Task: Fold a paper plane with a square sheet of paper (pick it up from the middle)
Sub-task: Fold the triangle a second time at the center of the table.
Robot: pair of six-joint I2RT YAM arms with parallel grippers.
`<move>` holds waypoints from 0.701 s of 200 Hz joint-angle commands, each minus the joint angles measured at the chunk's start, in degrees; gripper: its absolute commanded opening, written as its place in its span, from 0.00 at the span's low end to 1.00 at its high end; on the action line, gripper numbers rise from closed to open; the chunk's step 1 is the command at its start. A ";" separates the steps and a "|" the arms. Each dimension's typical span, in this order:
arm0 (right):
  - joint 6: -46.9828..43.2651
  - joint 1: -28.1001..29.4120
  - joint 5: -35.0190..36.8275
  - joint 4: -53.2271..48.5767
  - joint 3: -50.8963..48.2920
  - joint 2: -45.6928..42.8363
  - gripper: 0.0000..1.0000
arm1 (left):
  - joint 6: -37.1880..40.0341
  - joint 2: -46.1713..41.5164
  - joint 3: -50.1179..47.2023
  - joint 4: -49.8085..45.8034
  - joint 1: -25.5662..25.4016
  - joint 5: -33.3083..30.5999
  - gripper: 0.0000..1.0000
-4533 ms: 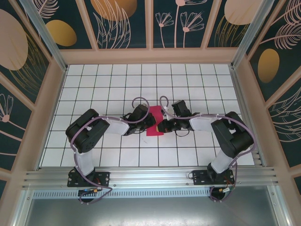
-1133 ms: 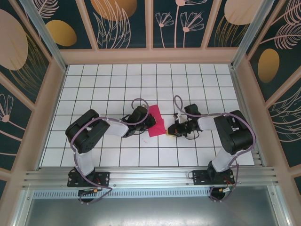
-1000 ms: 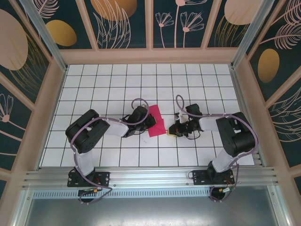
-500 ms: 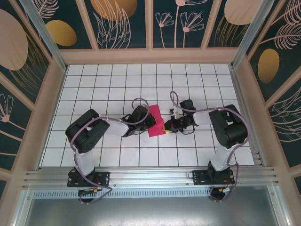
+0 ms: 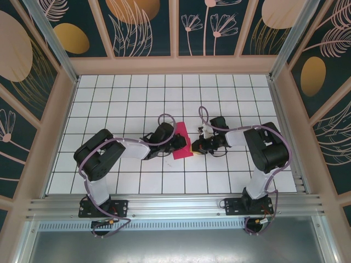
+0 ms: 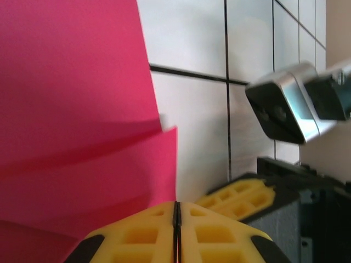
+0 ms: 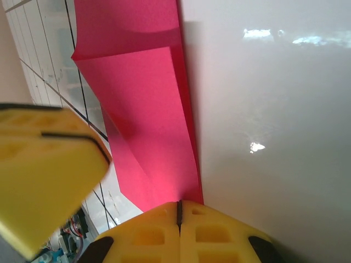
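square sheet of paper (image 5: 181,143): early folds in, plane shape not yet formed | left gripper (image 6: 176,211): its 9 o'clock, jaws pressed together | right gripper (image 7: 179,207): 3 o'clock, same

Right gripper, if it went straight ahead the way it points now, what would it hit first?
The sheet of paper: it begins right at the tips of the shut right gripper. The left gripper sits beyond, off to the side; depth is unclear.

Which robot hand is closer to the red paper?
Left, but only just. The left gripper sits over the left edge of the folded red paper sheet, fingers shut. The right gripper, also shut, meets its right edge.
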 commanded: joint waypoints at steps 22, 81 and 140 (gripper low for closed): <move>0.30 0.71 5.01 -0.08 -1.51 1.56 0.01 | -2.02 1.83 -0.03 3.78 -1.29 2.03 0.10; -0.81 1.25 7.09 -1.96 -0.67 1.77 0.00 | -1.54 5.69 -0.73 1.99 -1.26 -3.00 0.10; -2.85 3.48 14.50 -7.17 0.69 1.99 0.00 | -0.61 1.16 -0.64 -7.21 -0.82 -12.55 0.11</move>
